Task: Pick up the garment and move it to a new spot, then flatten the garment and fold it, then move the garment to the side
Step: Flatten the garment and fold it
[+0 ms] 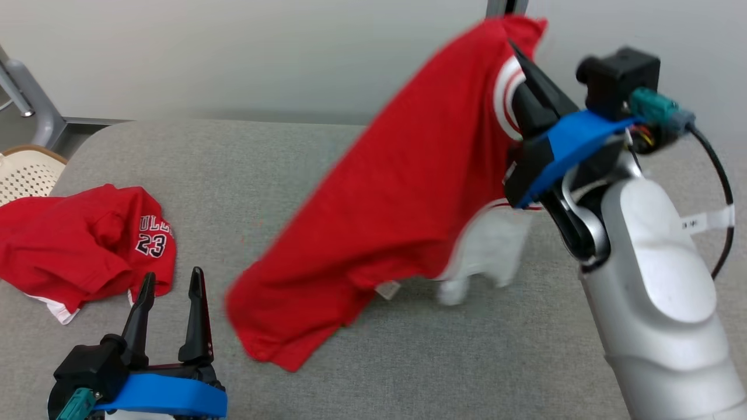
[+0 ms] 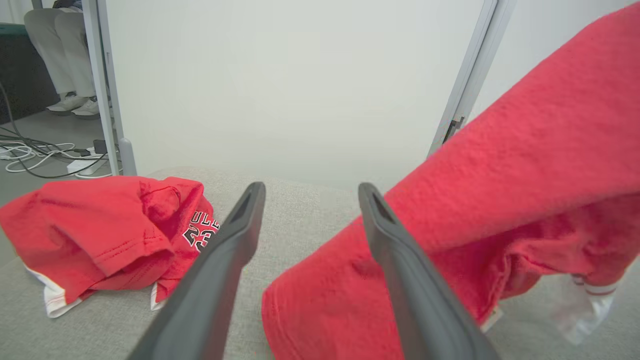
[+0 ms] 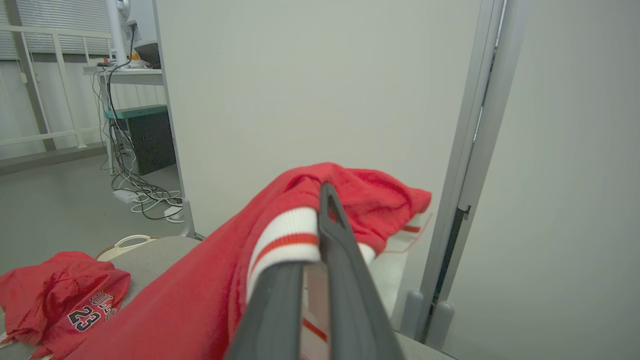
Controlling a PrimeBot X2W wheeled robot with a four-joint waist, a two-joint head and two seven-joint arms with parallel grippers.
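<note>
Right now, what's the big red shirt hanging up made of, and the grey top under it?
The hanging red shirt with white striped trim looks like soft, matte knitted cloth, perhaps cotton: it drapes in folds and its surface looks fuzzy up close. The grey top seems covered in matte woven fabric: fine speckled weave, rounded corners. What lies beneath is hidden.

This looks like a robotics lab or test room in an office-like building. The grey fabric-covered bench (image 1: 274, 169) stands inside plain pale partition panels (image 3: 310, 90) joined by grey metal posts (image 3: 475, 150). Beyond them, loose black and white cables (image 3: 142, 192) lie tangled on a smooth grey floor (image 3: 60, 200) beside a black cabinet with a teal top (image 3: 150, 135), near a cluttered white desk (image 3: 127, 75) and slatted window blinds (image 3: 60, 17)
</note>
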